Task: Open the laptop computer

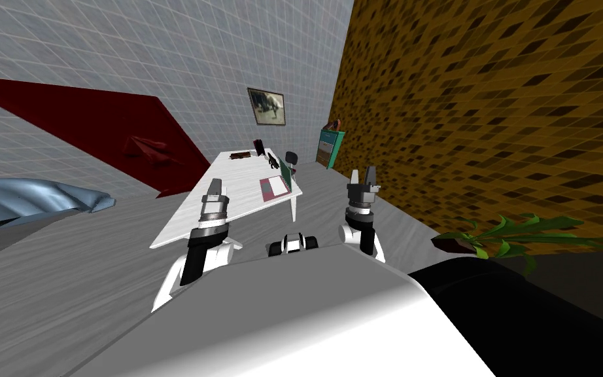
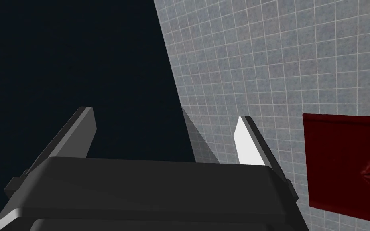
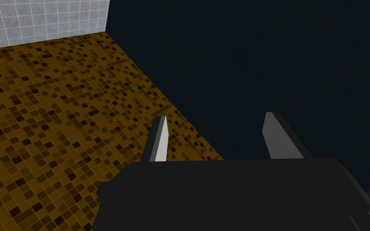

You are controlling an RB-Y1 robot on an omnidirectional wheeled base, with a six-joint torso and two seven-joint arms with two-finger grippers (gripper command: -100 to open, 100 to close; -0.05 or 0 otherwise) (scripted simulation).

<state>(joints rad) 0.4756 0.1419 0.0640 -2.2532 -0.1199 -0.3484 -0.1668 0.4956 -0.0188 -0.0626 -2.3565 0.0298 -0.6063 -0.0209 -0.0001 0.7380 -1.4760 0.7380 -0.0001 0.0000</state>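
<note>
Head view: laptop lies near the right edge of the white surface, well beyond both arms; left pincer and right pincer each hold their fingers apart

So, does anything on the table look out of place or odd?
Only the laptop: it lies close to the right edge of the table and seems already open. Nothing looks spilled or broken, as far as this distance shows.
</note>
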